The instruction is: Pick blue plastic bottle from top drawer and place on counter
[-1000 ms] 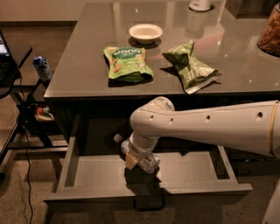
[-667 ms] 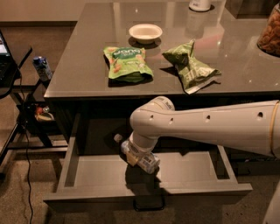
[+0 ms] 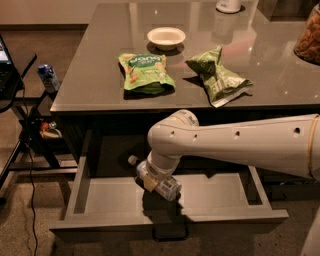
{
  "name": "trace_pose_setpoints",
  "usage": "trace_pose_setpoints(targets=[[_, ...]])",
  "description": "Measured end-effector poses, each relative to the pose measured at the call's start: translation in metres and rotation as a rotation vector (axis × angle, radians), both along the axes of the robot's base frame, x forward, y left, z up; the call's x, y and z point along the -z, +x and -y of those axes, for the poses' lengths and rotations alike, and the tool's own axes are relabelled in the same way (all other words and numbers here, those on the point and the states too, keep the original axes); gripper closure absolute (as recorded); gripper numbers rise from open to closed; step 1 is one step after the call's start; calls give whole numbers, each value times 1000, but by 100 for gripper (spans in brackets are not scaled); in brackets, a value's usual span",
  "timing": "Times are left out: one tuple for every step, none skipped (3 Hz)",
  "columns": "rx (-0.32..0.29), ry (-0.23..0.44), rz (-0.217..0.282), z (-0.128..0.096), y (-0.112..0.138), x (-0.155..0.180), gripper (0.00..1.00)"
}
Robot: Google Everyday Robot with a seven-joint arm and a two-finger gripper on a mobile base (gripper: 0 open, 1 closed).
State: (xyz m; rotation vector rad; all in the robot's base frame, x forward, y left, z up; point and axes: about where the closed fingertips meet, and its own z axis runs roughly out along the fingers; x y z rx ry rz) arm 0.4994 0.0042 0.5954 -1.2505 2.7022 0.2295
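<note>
The blue plastic bottle (image 3: 169, 188) is inside the top drawer (image 3: 170, 219). It is tilted, with its white cap toward 10 o'clock and its base toward 4 o'clock. The gripper (image 3: 152, 181) is on it, under the wrist of the white arm (image 3: 240, 145), and the jaws are drawn narrow round the bottle's middle. A dark shadow lies on the drawer floor at 6 o'clock of the bottle. The arm reaches in from 3 o'clock, crosses above the right half of the drawer and bends down at a rounded joint over the bottle.

The drawer stands open, wide, shallow and grey. A small dark bar handle (image 3: 170, 234) sits at the middle of its front, at 6 o'clock of the bottle.

At 12 o'clock spreads the tabletop (image 3: 95, 85), glossy grey-brown, with pale reflections on its far part and a dark cabinet body beneath. A flat green snack bag (image 3: 145, 72) lies on it at 12 o'clock of the bottle. A crumpled green bag (image 3: 217, 77) lies at 1 o'clock, near the first but apart from it. A white bowl (image 3: 166, 37) sits farther back, between the two. A white container (image 3: 229, 5) is cut off by the top edge, and a jar (image 3: 307, 37) with brownish contents is cut off at the right edge.

At 10 o'clock, right beside the tabletop's left edge, a small blue can (image 3: 48, 78) stands on a dark side stand (image 3: 20, 100). A black cable (image 3: 30, 190) hangs from the stand to the beige carpeted floor (image 3: 30, 235).
</note>
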Motion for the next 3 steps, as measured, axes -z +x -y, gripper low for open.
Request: trace_pose_setpoints(targets=[[-2,5,0,2,-6,-15,100],[0,14,-3,7,-10,-34,100],[-21,21,1,7,-13,-60,100]])
